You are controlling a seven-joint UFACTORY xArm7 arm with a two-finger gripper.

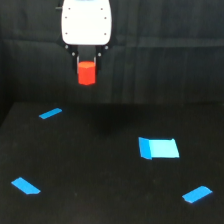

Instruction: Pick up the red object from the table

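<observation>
The end effector (86, 64) is clamped on the red object (86, 73) — which hangs upright at its six o'clock, long axis vertical, held well above the worktop (100, 190) and its blue patches — apparently already lifted.

One exterior view looks down across the table (100, 200) from above.

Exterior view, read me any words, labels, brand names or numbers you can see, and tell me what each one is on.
No readable text anywhere in this view.
The red object, held up in the hand: plain, unmarked.
The white arm housing: no visible logo or lettering, though the picture is blurry.
The blue tape strips and light-blue rectangle on the table: blank.
</observation>
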